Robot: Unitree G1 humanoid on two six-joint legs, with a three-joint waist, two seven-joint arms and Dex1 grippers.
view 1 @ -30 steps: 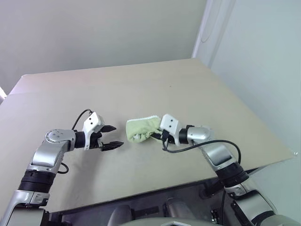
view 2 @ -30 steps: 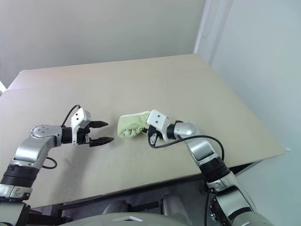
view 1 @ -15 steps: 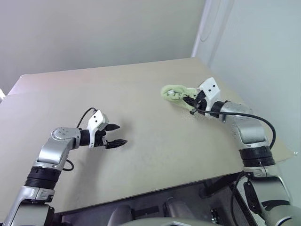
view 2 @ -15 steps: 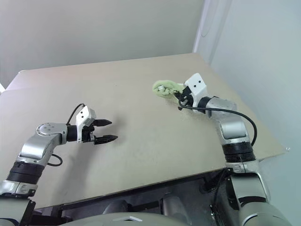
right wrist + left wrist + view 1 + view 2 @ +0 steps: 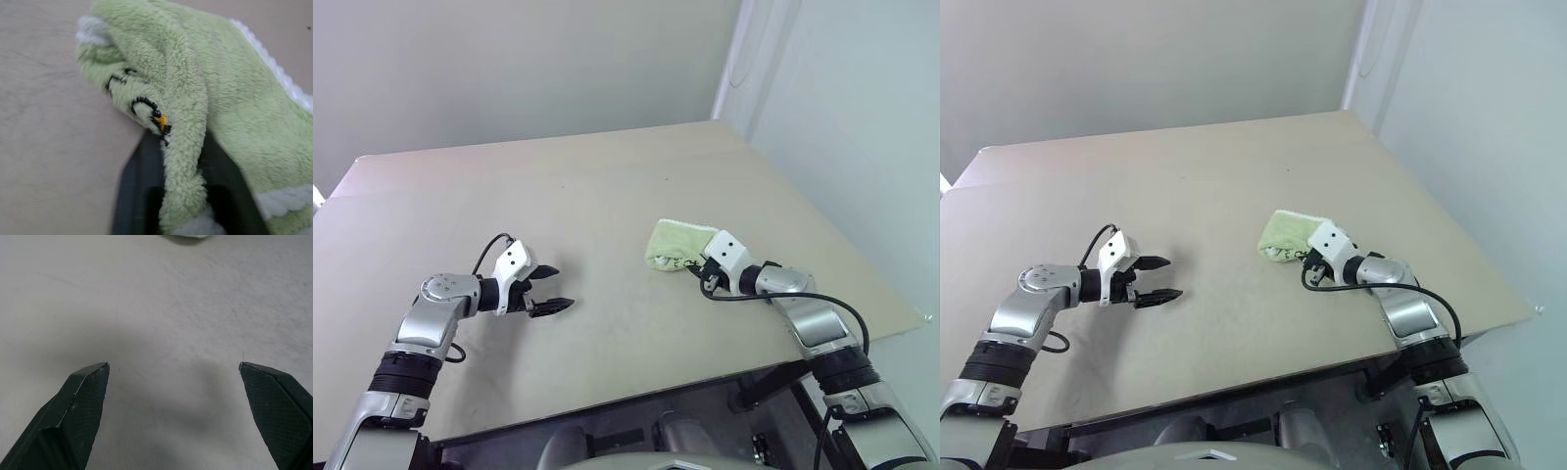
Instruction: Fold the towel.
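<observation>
The towel (image 5: 675, 245) is a light yellow-green bunched wad with white edging, lying on the tan table (image 5: 607, 176) right of centre. My right gripper (image 5: 702, 272) is at its right end. In the right wrist view a fold of the towel (image 5: 234, 98) sits pinched between the two dark fingers (image 5: 137, 191); a small patch with black and orange marks shows on the cloth. My left gripper (image 5: 564, 286) hovers low over bare table well left of the towel, jaws wide open with nothing between the fingertips (image 5: 90, 382). A sliver of the towel (image 5: 193, 236) shows at that view's edge.
The table's near edge (image 5: 636, 392) runs just below both arms and its right edge (image 5: 862, 264) lies beyond the right arm. A plain wall stands behind the far edge.
My right gripper swung the towel from the table's middle up and out to the far right, then brought it down onto the table right of centre. The left gripper stayed put, open.
</observation>
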